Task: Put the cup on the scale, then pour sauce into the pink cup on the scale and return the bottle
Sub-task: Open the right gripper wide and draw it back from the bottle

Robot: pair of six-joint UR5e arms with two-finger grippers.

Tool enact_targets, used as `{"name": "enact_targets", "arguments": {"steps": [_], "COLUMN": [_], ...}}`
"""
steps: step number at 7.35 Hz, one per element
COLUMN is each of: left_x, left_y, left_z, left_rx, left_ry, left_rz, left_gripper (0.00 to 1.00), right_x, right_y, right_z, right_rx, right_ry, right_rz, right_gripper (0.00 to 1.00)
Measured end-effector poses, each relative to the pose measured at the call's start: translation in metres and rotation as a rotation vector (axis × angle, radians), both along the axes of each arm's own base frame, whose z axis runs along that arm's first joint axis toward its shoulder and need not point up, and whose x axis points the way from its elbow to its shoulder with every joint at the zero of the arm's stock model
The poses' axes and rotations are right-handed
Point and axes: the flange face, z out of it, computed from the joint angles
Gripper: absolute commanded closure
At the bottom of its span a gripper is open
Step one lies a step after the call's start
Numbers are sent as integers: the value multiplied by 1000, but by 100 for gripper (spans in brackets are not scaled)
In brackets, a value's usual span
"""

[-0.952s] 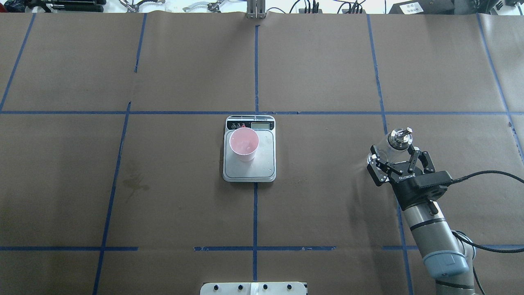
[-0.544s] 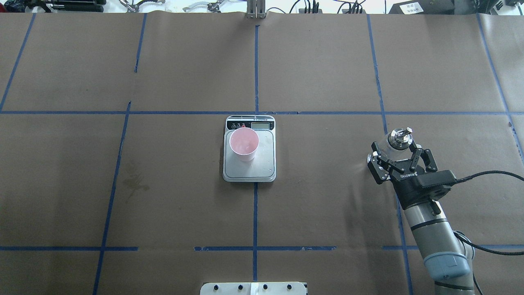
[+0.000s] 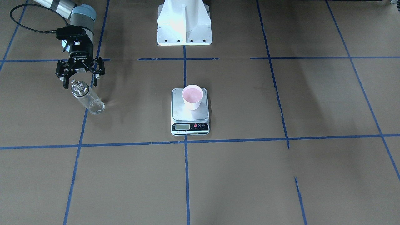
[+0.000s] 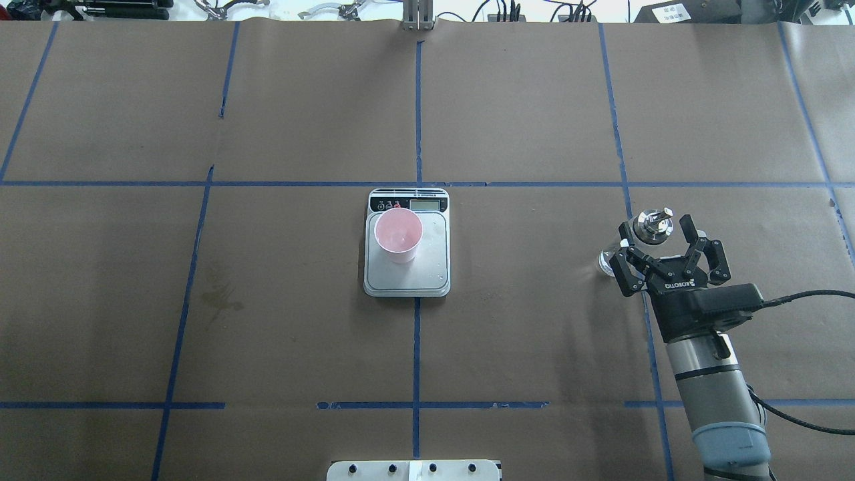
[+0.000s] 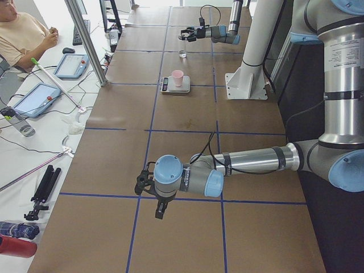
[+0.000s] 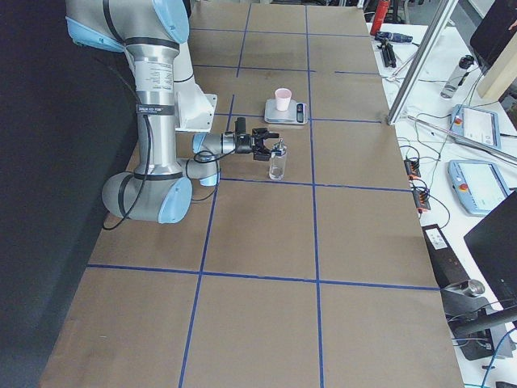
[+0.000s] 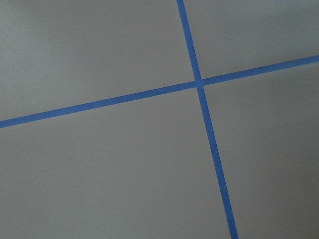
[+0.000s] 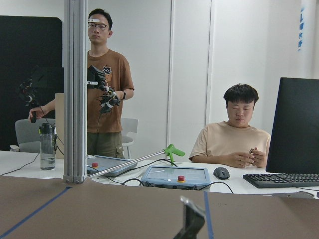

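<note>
The pink cup (image 4: 399, 234) stands on the silver scale (image 4: 407, 279) at the table's middle; both show in the front view, the cup (image 3: 192, 97) on the scale (image 3: 178, 111). The clear glass bottle (image 4: 653, 223) with its silver cap stands upright on the table at the right, free of any grip. My right gripper (image 4: 657, 235) is open at cap height, just on the robot's side of the bottle (image 3: 88, 100), with its jaws spread wide. The bottle's spout (image 8: 192, 223) shows low in the right wrist view. My left gripper (image 5: 149, 190) shows only in the exterior left view; it is open.
The white robot base (image 3: 184, 22) stands on the near side of the scale. Blue tape lines cross the brown paper. A dark stain (image 4: 220, 297) marks the paper at the left. Operators and a desk with tablets (image 5: 71, 65) are beyond the far edge.
My open right gripper has risen from around the bottle's body. The bottle stays standing in place. The cup and scale have not moved.
</note>
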Motion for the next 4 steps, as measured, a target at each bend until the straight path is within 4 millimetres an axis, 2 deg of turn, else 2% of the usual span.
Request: {"name": "enact_targets", "arguments": {"steps": [2,4], "left_x": [0,0], "left_y": [0,0], "left_z": [0,-1], "left_rx": [1,2], "left_ry": [0,0], "left_rz": [0,1], "left_gripper": [0,0], "right_x": [7,15], "right_y": [4,6], "right_z": [-7,-32], "right_rx": [8,14], "right_ry": [8,-13], "right_rz": [43,61], "right_gripper": [0,0]}}
